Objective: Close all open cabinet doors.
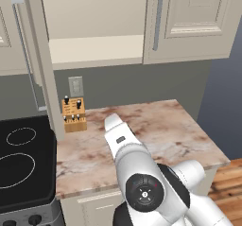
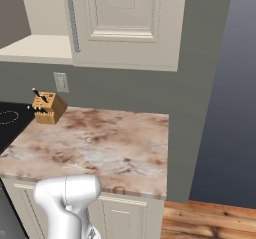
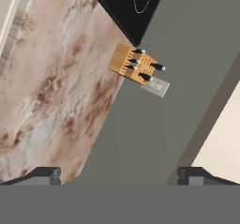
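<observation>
One tall cream cabinet door (image 1: 43,64) stands swung open, edge-on toward me, with its grey bar handle (image 1: 26,55) on its left side. Behind it is the bare cabinet shelf (image 1: 94,50), which also shows at the upper left as the shelf (image 2: 35,45). The neighbouring door (image 1: 189,21) on the right is shut, its handle (image 1: 158,17) vertical; it appears again as the shut door (image 2: 130,18). My gripper (image 3: 122,176) is open, fingertips (image 3: 47,174) wide apart with nothing between them, facing the grey wall (image 3: 154,124) below the cabinet.
A wooden knife block (image 1: 74,114) stands on the marble counter (image 1: 156,130) by a wall outlet (image 1: 75,85). A black stovetop (image 1: 23,163) lies to the left. The counter ends at the right, with wooden floor (image 2: 210,220) beyond. My white arm (image 1: 137,173) rises over the counter's front.
</observation>
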You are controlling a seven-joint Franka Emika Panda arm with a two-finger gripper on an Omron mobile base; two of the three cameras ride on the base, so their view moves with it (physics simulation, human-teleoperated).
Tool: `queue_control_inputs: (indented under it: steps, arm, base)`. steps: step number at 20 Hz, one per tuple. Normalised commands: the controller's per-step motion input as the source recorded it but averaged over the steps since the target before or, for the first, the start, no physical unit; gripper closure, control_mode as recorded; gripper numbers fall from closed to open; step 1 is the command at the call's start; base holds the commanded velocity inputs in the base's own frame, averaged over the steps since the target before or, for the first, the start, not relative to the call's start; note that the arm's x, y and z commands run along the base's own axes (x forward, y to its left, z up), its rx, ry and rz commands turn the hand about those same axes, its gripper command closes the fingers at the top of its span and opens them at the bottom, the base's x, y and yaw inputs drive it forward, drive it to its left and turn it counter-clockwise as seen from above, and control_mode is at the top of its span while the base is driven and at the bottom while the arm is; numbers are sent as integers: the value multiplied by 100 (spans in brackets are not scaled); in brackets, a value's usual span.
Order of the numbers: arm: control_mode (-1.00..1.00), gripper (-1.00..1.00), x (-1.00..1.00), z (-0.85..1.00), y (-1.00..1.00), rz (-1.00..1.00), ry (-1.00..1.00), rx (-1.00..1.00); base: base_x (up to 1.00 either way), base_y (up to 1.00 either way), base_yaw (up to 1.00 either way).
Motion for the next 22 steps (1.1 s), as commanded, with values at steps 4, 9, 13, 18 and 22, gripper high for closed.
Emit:
queue_control_inputs:
  steps: [4,9,13,18,22]
  arm:
    - [-100,-100,-1,-5,47,-4,-4,-8]
    - [-100,-100,-3,-1,53,-6,-3,-6]
    - [-100,-100,0,-10,52,-5,0,-4]
    - [-100,-100,-7,-18,4,0,3,-4]
    - [-100,-100,-11,-18,7,0,1,-5]
  base:
    - [0,0,0]
    - [0,0,0]
    - [0,0,0]
    - [0,0,0]
    - [0,0,0]
